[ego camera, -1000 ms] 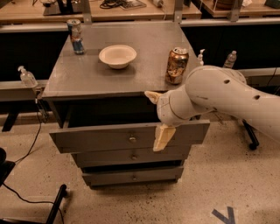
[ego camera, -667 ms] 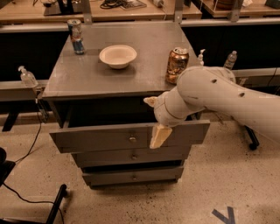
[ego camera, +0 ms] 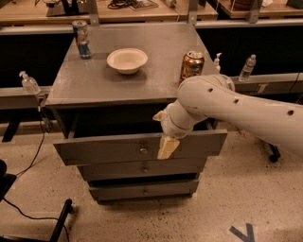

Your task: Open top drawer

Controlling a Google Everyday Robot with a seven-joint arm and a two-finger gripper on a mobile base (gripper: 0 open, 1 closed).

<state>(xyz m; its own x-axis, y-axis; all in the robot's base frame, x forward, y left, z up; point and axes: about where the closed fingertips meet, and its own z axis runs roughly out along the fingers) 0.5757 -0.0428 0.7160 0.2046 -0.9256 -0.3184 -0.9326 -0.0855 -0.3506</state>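
Table (ego camera: 94, 85) of grey metal on a pale speckled floor (ego camera: 236, 198), with a long wooden bench (ego camera: 142, 12) behind it and a black cable (ego camera: 28, 165) trailing on the left; a blue tape mark (ego camera: 246, 232) shows on the floor at the lower right; a clear pump bottle (ego camera: 29, 83) stands on a rail to the left, a water bottle (ego camera: 247, 67) on a rail to the right. On the table sit a white bowl (ego camera: 127, 60), which looks empty, a blue can (ego camera: 82, 39) at the back left and a brown can (ego camera: 191, 65) near the right edge. The top drawer (ego camera: 104, 150) stands out from the table, a dark gap behind its front, the inside too dark to read; the two smaller drawers (ego camera: 113, 170) below sit further in. My hand (ego camera: 163, 133) is at the top edge of that front, just right of the knob (ego camera: 143, 150); it is mostly open.
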